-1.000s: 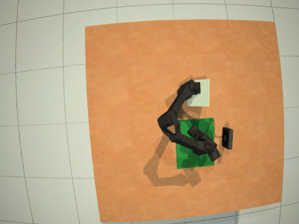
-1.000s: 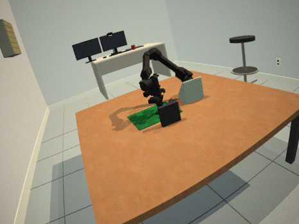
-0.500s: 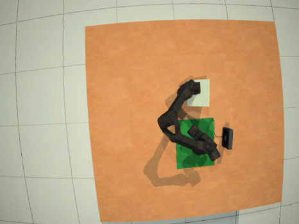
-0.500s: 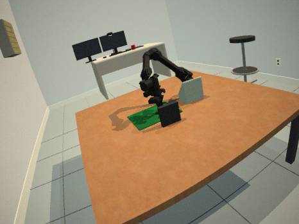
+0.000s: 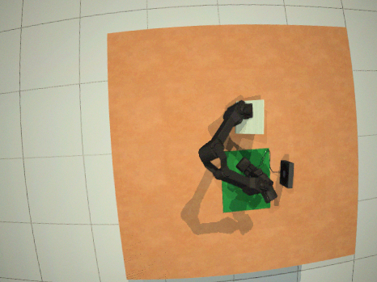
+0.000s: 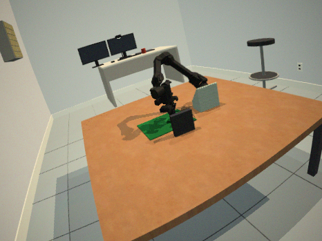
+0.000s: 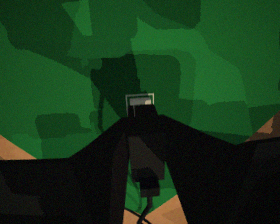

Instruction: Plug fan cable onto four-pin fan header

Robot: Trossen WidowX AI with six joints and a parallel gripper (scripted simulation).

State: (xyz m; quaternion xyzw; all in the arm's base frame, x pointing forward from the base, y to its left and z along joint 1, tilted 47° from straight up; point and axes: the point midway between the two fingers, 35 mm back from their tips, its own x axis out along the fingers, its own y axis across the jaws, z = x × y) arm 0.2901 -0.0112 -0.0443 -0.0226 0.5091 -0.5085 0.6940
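Observation:
My gripper (image 6: 168, 110) (image 7: 143, 122) points down low over the green board (image 5: 232, 205) (image 6: 152, 132) (image 7: 215, 75). It is shut on the fan's dark plug (image 7: 147, 156); its cable (image 7: 149, 206) leaves the lower end in the wrist view. The header (image 7: 140, 100), a pale shape with a light outline, shows just beyond the fingertips, which partly cover it. Whether the plug's end touches or enters it is hidden. The black square fan (image 5: 286, 174) (image 6: 183, 122) stands upright beside the board. In the top view the arm hides the fingertips and plug.
A pale, slanted ribbed block (image 5: 257, 121) (image 6: 207, 98) stands near the arm's base, beyond the board. The fan's thin cable loops over the board's corner in the top view. The orange table (image 5: 162, 81) (image 6: 207, 162) carries everything. A desk with monitors and a stool stand in the background.

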